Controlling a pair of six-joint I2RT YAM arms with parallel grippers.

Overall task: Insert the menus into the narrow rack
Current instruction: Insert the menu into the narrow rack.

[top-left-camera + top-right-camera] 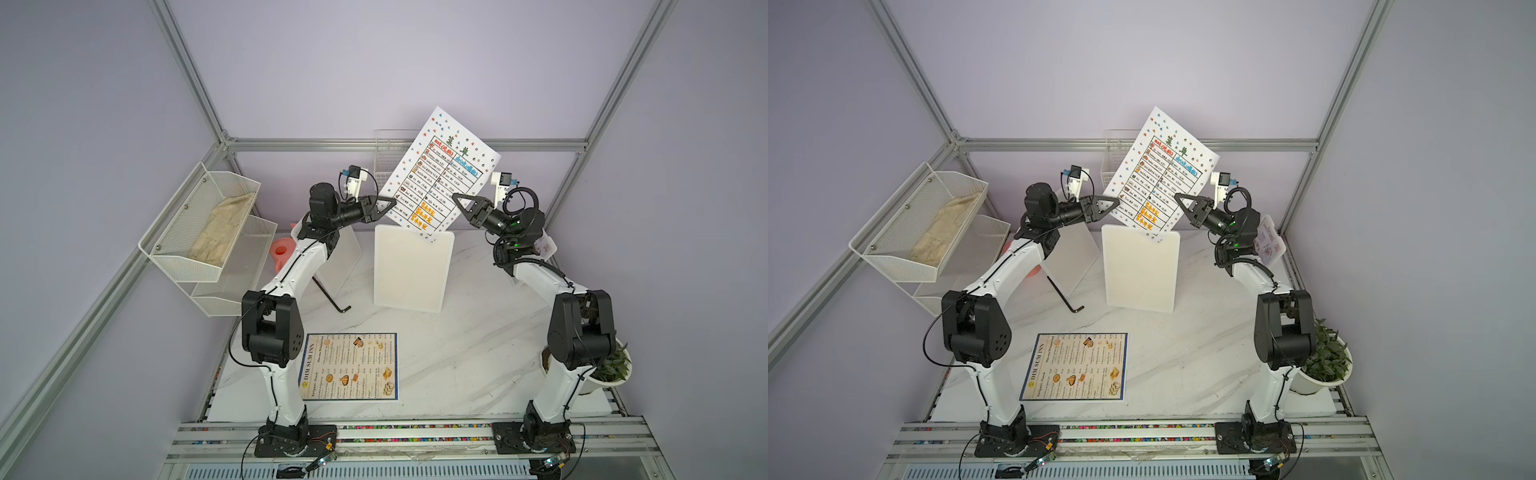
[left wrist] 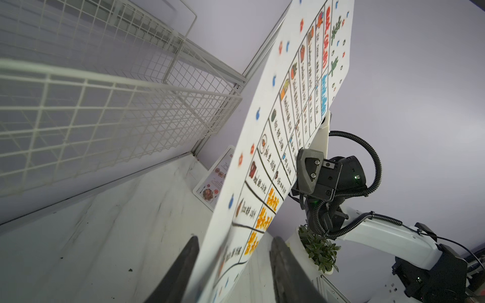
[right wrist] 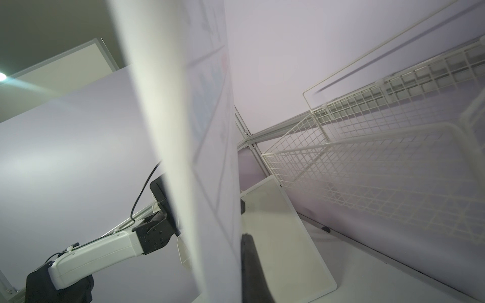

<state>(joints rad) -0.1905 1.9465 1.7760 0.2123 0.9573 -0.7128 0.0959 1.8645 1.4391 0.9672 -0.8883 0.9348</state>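
Observation:
My right gripper [image 1: 455, 195] [image 1: 1177, 195] [image 3: 237, 238] is shut on one side edge of the white table-sheet menu [image 1: 440, 174] [image 1: 1158, 174] [image 2: 288, 118] [image 3: 204, 157]. It holds the sheet tilted in the air before the narrow wire rack [image 1: 390, 153] [image 1: 1115, 149] [image 2: 105, 105] [image 3: 380, 157]. My left gripper [image 1: 392, 201] [image 1: 1115, 203] [image 2: 236, 238] is open around the opposite edge, and the sheet rests against one finger. The "DIM SUM INN" menu [image 1: 349, 365] [image 1: 1075, 365] lies flat near the front. The small food-photo card [image 1: 1268, 239] [image 2: 215, 178] stands behind my right arm.
A white board [image 1: 411, 270] stands under the raised sheet, and a second one [image 1: 340, 257] is beside my left arm. An Allen key [image 1: 332, 295] lies between them. A mesh shelf [image 1: 199, 224] with cloth hangs on the left wall. A potted plant [image 1: 611, 365] sits front right.

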